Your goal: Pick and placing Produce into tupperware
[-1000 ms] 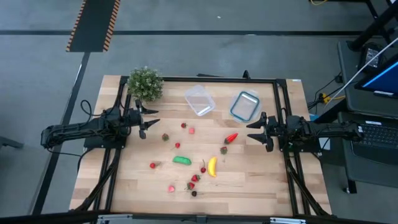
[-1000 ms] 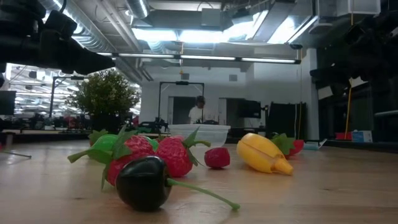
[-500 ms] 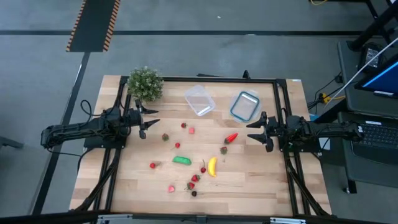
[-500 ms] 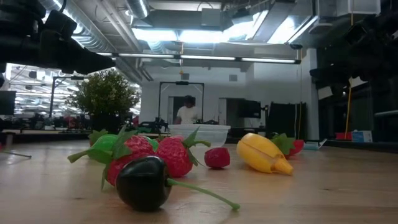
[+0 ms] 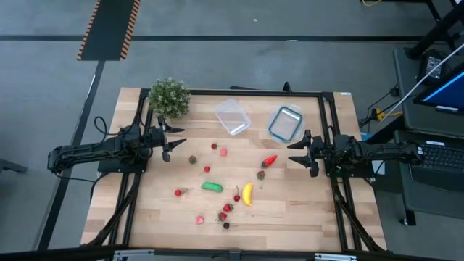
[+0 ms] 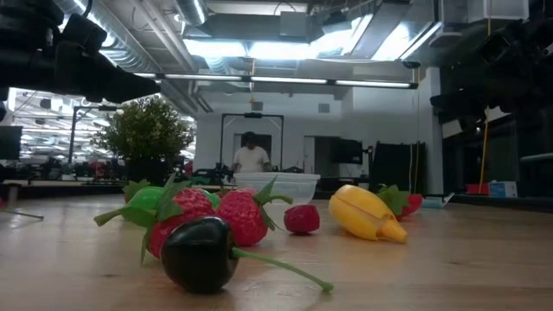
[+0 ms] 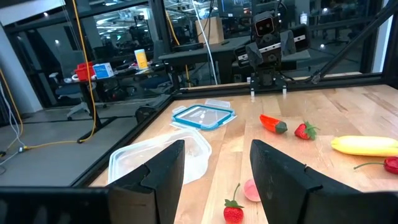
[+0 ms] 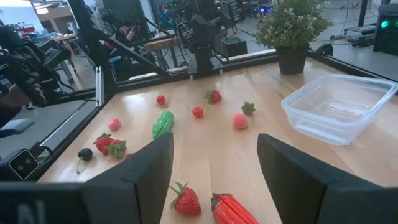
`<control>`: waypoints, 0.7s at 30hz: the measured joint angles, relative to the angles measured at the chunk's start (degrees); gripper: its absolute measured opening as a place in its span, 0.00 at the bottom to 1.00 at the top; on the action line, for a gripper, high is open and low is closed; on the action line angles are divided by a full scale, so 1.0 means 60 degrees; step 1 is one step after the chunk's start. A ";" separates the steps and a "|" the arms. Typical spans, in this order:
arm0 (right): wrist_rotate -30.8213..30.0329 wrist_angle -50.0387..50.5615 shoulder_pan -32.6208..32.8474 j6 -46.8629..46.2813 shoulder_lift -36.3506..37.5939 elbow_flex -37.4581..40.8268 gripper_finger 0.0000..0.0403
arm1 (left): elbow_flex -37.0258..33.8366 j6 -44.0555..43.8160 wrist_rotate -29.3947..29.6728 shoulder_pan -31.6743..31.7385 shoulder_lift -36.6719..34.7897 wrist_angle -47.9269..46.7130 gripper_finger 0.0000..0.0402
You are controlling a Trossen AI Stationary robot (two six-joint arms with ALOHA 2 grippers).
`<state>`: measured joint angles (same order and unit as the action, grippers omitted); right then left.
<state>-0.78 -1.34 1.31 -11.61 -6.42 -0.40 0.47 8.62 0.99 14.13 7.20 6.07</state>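
— Clear plastic, that tupperware [image 5: 233,117]: where does it sit?

— Toward the far edge of the pale wooden worktop [image 5: 290,210], empty, with a blue-rimmed clear container [image 5: 286,123] just beside it and a bushy potted plant [image 5: 169,97] at the far left corner.

— And the produce?

— Scattered over the middle of the worktop, none of it in the tub. A green oblong vegetable [image 5: 212,186] lies near the centre, a yellow banana [image 5: 247,193] to its right, and a red pepper [image 5: 270,160] farther right with a strawberry [image 5: 260,175] close by it. A pink round piece [image 5: 223,152] and a small red berry [image 5: 214,146] lie nearer the tub. More strawberries [image 5: 225,212] cluster toward the front edge, next to a dark, almost black, stemmed fruit [image 6: 200,252] that fills the foreground of the low view.

— The arms?

— The left pincer [image 5: 171,141] hovers at the left side of the worktop, fingers parted and holding nothing. The right pincer [image 5: 297,154] hangs at the right side, just beside the pepper, fingers spread wide and also empty. Each points inward at the other.

— Anything beyond the worktop?

— A person [image 6: 251,157] in a light top stands far back in the room.
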 joint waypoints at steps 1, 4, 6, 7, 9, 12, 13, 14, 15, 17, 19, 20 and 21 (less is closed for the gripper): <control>0.0000 0.0000 0.0000 0.0007 0.0000 -0.0001 0.58 | 0.0000 0.0000 0.0000 0.0000 0.0003 0.0000 0.44; 0.0000 0.0000 -0.0001 0.0017 0.0000 -0.0001 0.58 | -0.0001 0.0000 0.0000 0.0000 0.0000 0.0000 0.44; 0.0000 0.0000 -0.0001 0.0062 0.0000 -0.0001 0.58 | 0.0000 0.0000 0.0000 0.0000 0.0003 0.0000 0.44; 0.0000 0.0000 0.0002 0.0160 0.0000 -0.0001 0.58 | -0.0001 0.0000 0.0000 0.0000 0.0000 0.0000 0.44; -0.0002 0.0000 0.0003 0.0315 0.0000 -0.0001 0.58 | 0.0000 0.0000 0.0000 0.0000 0.0003 0.0000 0.44; -0.0004 -0.0004 0.0003 0.0232 0.0000 -0.0001 0.58 | 0.0000 0.0000 0.0000 0.0000 0.0000 -0.0001 0.44; -0.0004 -0.0004 -0.0001 0.0237 0.0000 0.0000 0.58 | 0.0000 -0.0001 0.0000 -0.0001 0.0001 0.0000 0.44; -0.0004 -0.0004 0.0002 0.0258 0.0000 0.0002 0.58 | 0.0000 0.0000 0.0000 -0.0002 0.0000 -0.0002 0.44; -0.0004 -0.0003 -0.0001 0.0265 0.0003 -0.0001 0.58 | 0.0000 -0.0004 0.0000 -0.0002 0.0002 0.0000 0.44; -0.0004 -0.0001 0.0000 0.0269 0.0001 0.0000 0.58 | -0.0003 -0.0004 0.0000 0.0000 0.0004 0.0000 0.44; -0.0004 -0.0004 -0.0001 0.0270 0.0000 -0.0001 0.58 | 0.0000 -0.0004 0.0000 0.0000 0.0000 0.0000 0.44; -0.0004 -0.0002 0.0003 0.0273 0.0000 -0.0001 0.58 | 0.0000 -0.0004 0.0000 0.0000 0.0000 0.0000 0.44; -0.0004 -0.0004 0.0000 0.0283 0.0000 0.0002 0.58 | 0.0000 -0.0004 0.0000 -0.0004 0.0003 0.0000 0.44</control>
<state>-0.80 -1.37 1.30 -9.91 -6.42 -0.39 0.47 8.60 0.99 14.11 7.22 6.07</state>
